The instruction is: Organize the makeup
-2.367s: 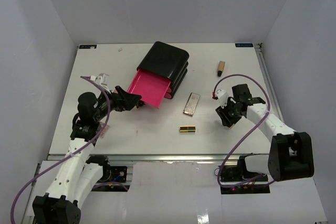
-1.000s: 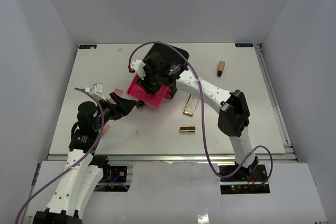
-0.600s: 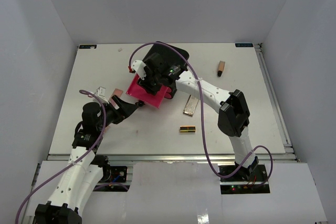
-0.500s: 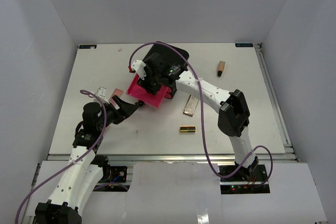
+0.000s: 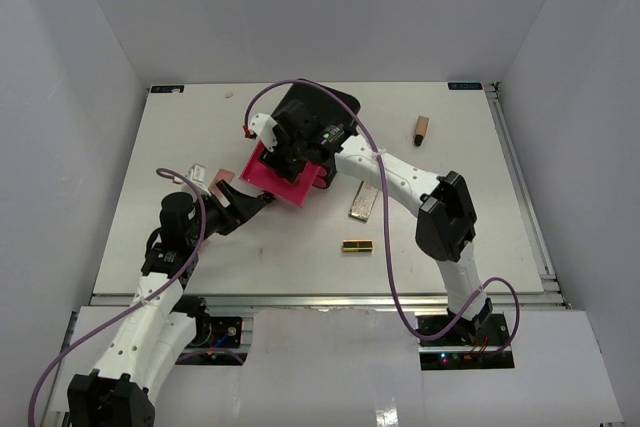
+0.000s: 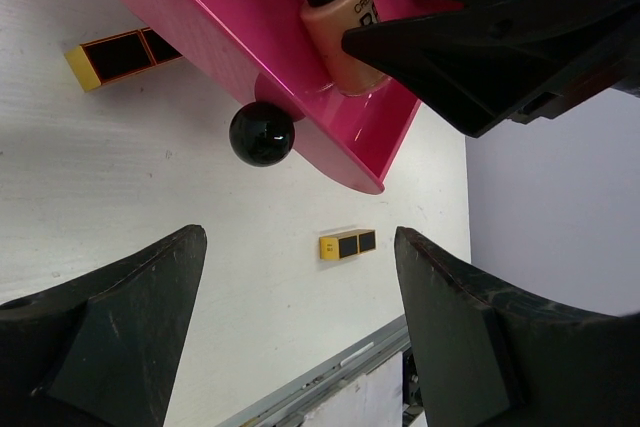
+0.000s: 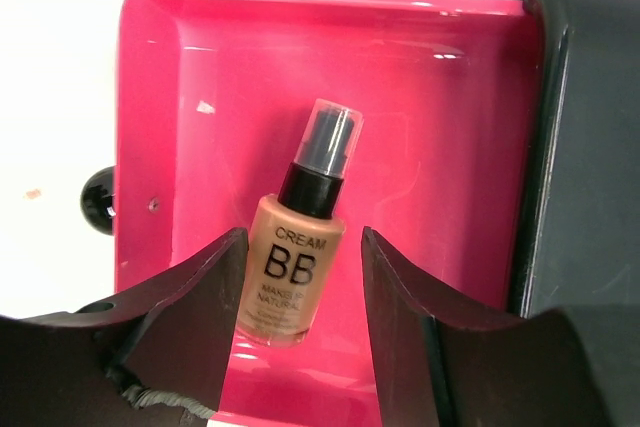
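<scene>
Right gripper (image 7: 300,239) hangs part open over the tan bottle (image 7: 297,272) lying in the pink drawer (image 7: 440,197), left gripper (image 6: 298,237) gaping near its black knob (image 6: 261,133)

Our right arm (image 5: 400,177) reaches far across to the left, bent at the elbow. Our right gripper (image 7: 302,247) points down with its fingers (image 7: 180,317) apart. Our left arm (image 5: 160,267) stretches forward, low, and our left gripper (image 6: 297,247) is spread wide.
</scene>
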Controlling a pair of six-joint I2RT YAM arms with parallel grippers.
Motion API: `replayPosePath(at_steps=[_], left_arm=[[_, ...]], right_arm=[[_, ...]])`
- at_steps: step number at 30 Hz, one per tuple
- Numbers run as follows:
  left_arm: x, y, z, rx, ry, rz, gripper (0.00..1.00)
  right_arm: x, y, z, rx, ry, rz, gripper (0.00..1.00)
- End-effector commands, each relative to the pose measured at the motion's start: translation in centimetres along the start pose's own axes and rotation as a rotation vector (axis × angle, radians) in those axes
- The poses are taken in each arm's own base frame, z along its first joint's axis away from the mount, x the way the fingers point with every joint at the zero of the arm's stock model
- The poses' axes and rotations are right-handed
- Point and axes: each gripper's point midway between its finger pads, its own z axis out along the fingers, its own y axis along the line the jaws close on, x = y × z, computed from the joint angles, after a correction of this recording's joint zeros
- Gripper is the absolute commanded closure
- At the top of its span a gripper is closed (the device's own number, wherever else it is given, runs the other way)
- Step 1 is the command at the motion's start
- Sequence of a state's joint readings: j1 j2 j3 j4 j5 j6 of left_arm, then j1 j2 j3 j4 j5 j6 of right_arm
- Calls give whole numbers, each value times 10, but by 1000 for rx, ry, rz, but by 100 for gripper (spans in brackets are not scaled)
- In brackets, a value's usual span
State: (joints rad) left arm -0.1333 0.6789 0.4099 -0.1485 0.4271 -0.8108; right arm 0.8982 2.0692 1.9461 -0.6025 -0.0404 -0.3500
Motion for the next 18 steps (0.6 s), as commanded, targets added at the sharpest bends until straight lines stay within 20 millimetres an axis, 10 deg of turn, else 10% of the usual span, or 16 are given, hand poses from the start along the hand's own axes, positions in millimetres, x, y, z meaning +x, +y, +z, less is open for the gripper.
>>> replayPosePath(at_steps=[1, 11, 18], left_arm=[[0, -4, 2, 28, 2, 7, 14], [-6, -7, 12, 42, 11, 11, 14], [-13, -14, 19, 63, 16, 21, 14]], right_arm=[[-40, 0, -45, -5, -133, -44, 44], [-69, 1, -127, 21, -266, -124, 43], [-30, -103, -181, 199, -303, 102, 43]])
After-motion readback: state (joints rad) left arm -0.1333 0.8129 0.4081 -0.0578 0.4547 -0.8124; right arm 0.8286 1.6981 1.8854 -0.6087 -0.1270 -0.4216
